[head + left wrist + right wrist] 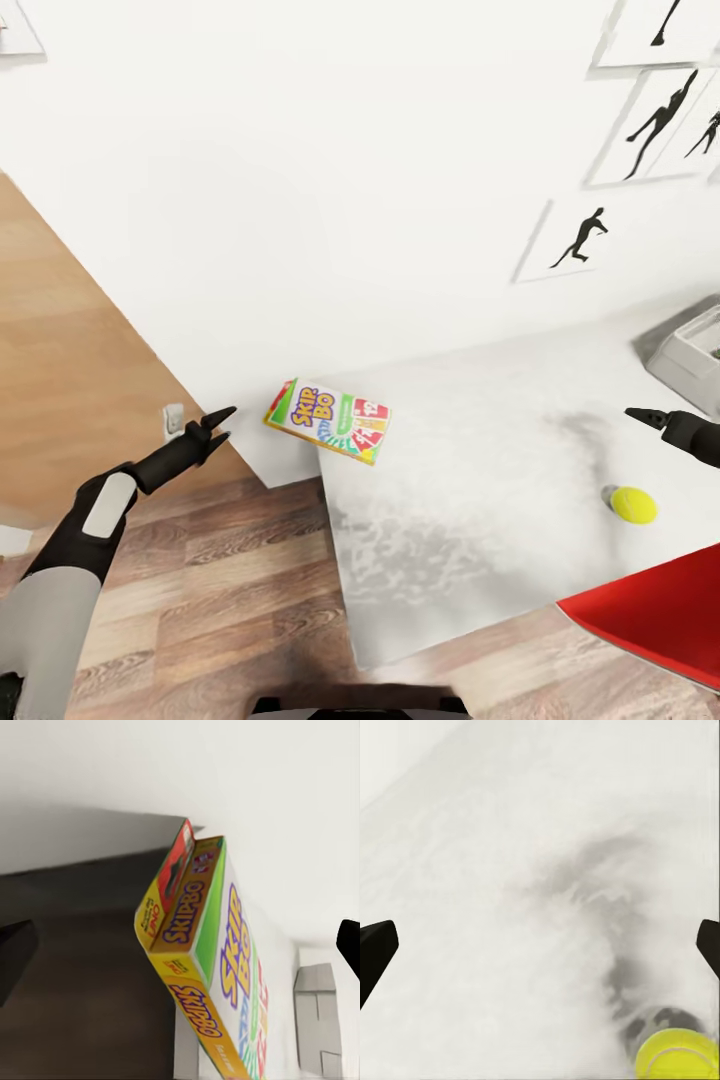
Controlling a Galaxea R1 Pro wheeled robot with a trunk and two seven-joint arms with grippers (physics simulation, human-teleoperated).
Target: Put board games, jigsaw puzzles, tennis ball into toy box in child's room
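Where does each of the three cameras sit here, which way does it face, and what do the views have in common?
Head view: on the robot's head, looking forward and down over the table; both arms show, with the left gripper off the table's corner and the right gripper.
Left wrist view: on the left arm, facing the Skip-Bo box end-on; dark fingertips at the picture's edges.
Right wrist view: on the right arm, looking down at the tabletop and tennis ball; fingertips at the edges.
Shared: head and left wrist show the Skip-Bo box; head and right wrist the ball.

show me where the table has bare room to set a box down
The widest bare stretch of table lies between the Skip-Bo box at its far left corner and the tennis ball. It gets crowded rightward: ball, right gripper, toy box.
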